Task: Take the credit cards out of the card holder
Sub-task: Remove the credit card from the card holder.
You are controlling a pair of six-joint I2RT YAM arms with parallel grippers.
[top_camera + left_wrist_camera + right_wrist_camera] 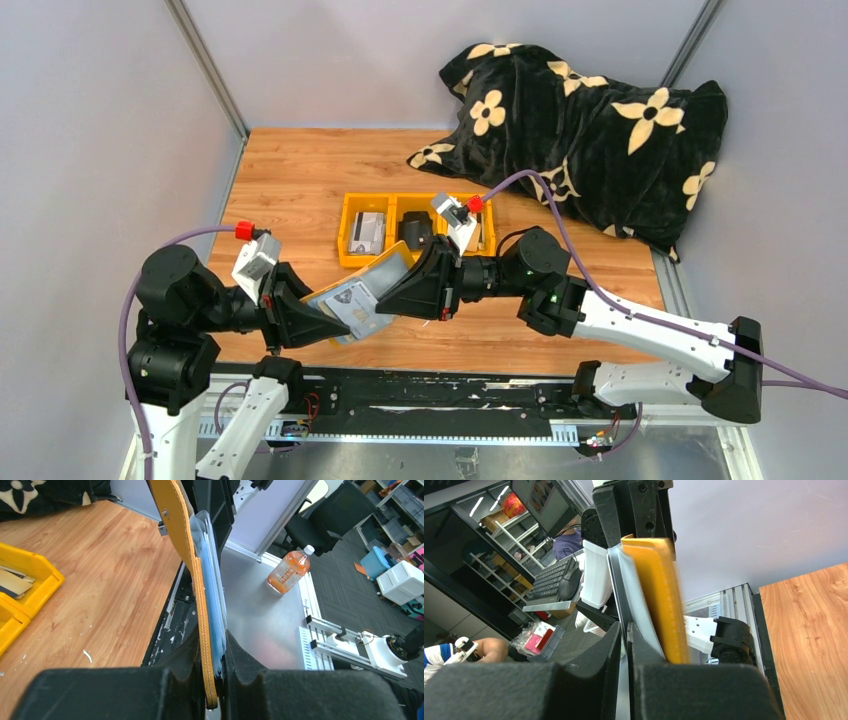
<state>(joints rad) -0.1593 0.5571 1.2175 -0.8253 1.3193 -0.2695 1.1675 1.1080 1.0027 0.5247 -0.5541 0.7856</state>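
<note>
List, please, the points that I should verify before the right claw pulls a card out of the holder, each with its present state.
1. Left claw clamps the card holder: ok.
2. A card sticks out of the holder: ok.
3. Right claw pinches a card, not a holder leaf: cannot tell; only a thin sheet enters its slit.
4. Holder held up off the table: ok.
5. Yellow tray has room for the card: cannot tell; the right wrist hides one compartment.
</note>
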